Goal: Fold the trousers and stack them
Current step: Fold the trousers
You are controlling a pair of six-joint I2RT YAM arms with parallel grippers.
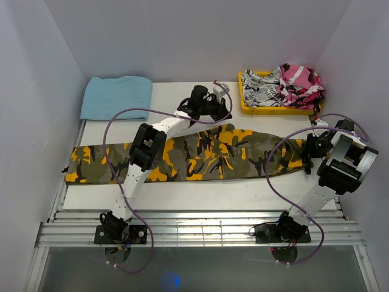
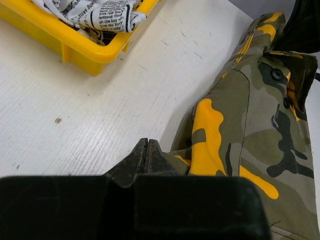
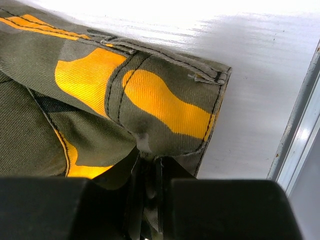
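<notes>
I see the white desk (image 1: 182,193) filling most of the top view, and the trousers (image 1: 243,152) lie flat across its middle. They run lengthwise from the left edge almost to the right edge. Their left end reaches the desk's left rim.

A blue towel (image 1: 117,96) lies folded at the far left corner, well apart from the trousers. At the far right sits a yellow tray (image 1: 267,111). It holds a printed garment (image 1: 260,91) on the left side and a pink garment (image 1: 299,84) heaped on the right side.

My left arm reaches over the trousers to their far edge, about midway along. The left claw (image 2: 146,152) is clenched there, its tips meeting above the desk near the cloth's edge. No cloth is caught between them.

My right arm is at the trousers' right end. The right claw (image 3: 149,167) is grasping the trousers at a seamed corner, with the cloth bunched and drawn in between the fingers.
</notes>
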